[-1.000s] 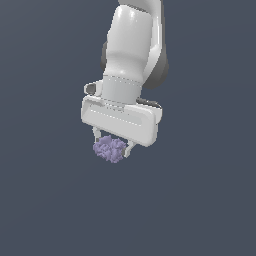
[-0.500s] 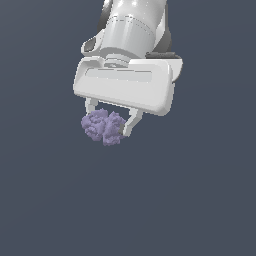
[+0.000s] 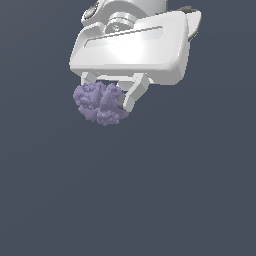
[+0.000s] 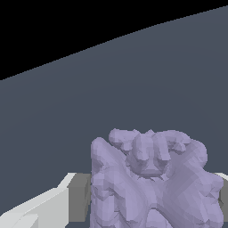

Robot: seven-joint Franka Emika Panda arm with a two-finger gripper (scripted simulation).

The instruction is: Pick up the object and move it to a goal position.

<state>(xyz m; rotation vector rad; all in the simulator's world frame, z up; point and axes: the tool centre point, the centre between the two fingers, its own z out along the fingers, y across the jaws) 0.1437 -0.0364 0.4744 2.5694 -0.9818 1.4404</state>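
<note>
Since the jaws are pressed in against the lumpy lavender object (image 3: 101,103) from both sides, they can be counted as closed on it, with the clump pinched between the two fingers (image 3: 134,93). One finger is seen clearly on the exterior view's right side of the clump, pale with a darker grey pad touching the purple surface; the other is mostly hidden behind the clump, only its upper stub being visible near the exterior view's left. The gripper (image 3: 108,95) is hung below a wide white hand body (image 3: 131,48), which is tilted a bit and fills much of the upper frame, with the wrist joint (image 3: 120,12) cut off by the top edge. The object is held up off everything, just under the hand body, with plain dark blue-grey background (image 3: 128,200) all around and beneath it, so no contact with any surface can be made out. In the wrist view, the object (image 4: 153,182) is shown huge and close, bumpy and rock-like, and a grey pad (image 4: 80,197) on a white finger is seen right against its side. Behind it a slate-grey floor (image 4: 133,80) is stretched out to a black band.
</note>
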